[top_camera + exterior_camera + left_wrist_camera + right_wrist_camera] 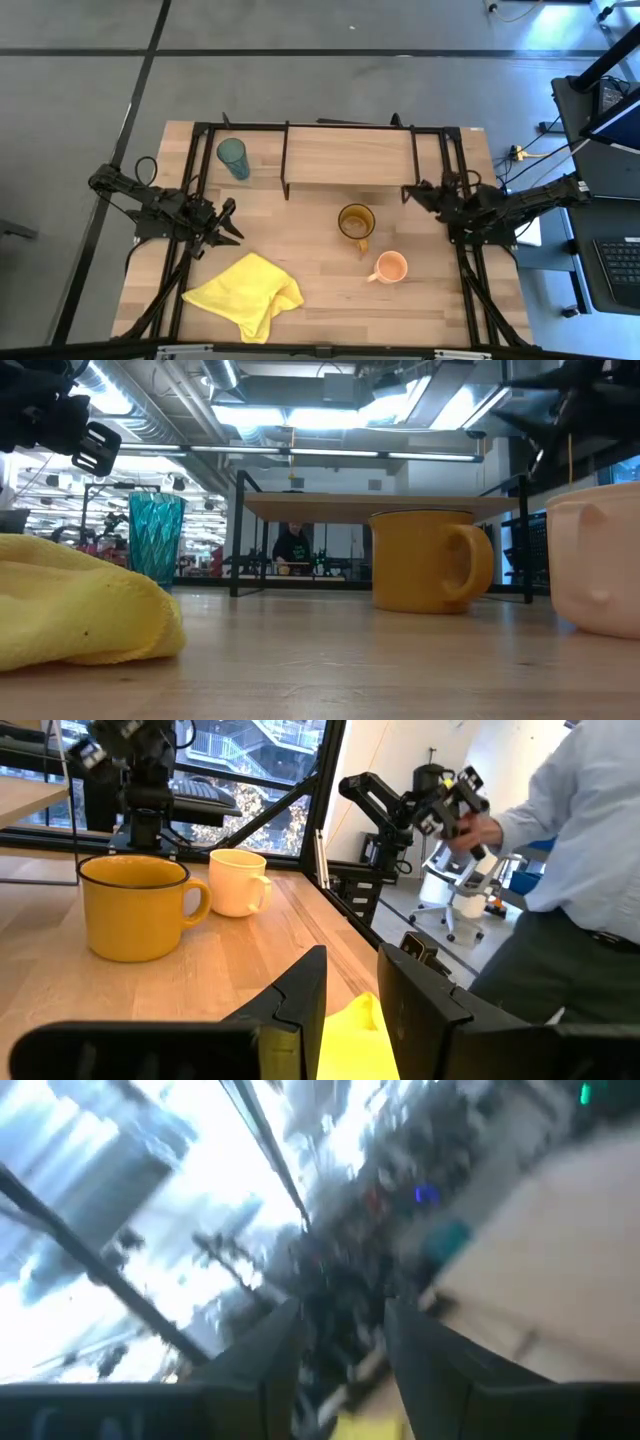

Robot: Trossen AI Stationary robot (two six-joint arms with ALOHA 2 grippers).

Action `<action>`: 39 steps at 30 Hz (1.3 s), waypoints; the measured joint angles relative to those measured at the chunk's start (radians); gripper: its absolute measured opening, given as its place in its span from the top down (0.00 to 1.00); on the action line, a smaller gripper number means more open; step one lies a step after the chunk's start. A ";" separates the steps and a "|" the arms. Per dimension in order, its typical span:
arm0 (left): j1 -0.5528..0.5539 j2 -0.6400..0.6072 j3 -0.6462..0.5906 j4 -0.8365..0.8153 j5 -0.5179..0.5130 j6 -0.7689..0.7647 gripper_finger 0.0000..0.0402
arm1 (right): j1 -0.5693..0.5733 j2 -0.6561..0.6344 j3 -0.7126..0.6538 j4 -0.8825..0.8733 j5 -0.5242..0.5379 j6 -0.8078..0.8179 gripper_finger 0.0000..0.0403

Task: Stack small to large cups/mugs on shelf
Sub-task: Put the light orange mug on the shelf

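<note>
The teal tumbler (233, 157) stands upright on the tabletop at the far left, beside the shelf (350, 155). The amber mug (356, 222) stands on the table in front of the shelf, and the pale-orange mug (390, 267) stands nearer and to its right. Both mugs show in the left wrist view (135, 905) (238, 880). My left gripper (225, 225) is open and empty, above the table left of the yellow cloth's far edge. My right gripper (415, 192) is open and empty, near the shelf's right end, right of the amber mug.
A crumpled yellow cloth (245, 295) lies at the near left. A black metal frame (300, 127) runs around the table's edges. The shelf's top (380, 508) is bare. A person (580, 850) stands beyond the table's near side.
</note>
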 joint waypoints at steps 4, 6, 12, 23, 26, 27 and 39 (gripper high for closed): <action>0.000 0.000 0.000 0.000 0.000 0.000 0.78 | 0.000 -0.001 0.035 0.074 0.005 -0.010 0.63; 0.000 0.000 0.000 0.000 0.000 0.000 0.78 | 0.000 0.000 0.053 0.057 -0.009 -0.022 0.63; 0.000 0.000 0.000 0.000 0.000 0.000 0.78 | 0.000 0.000 0.063 0.025 -0.020 -0.075 0.63; 0.000 0.000 0.000 0.000 0.000 0.000 0.78 | 0.005 0.015 0.143 0.039 -0.083 -0.069 0.63; 0.000 0.000 0.000 0.000 0.000 0.000 0.78 | 0.024 0.074 0.316 -0.122 -0.102 -0.177 0.63; 0.000 0.000 0.000 0.000 0.000 0.000 0.78 | 0.030 0.105 0.398 -0.248 -0.099 -0.210 0.63; 0.000 0.000 0.000 0.000 0.000 0.000 0.78 | 0.065 0.611 1.143 -1.830 -0.175 0.067 0.63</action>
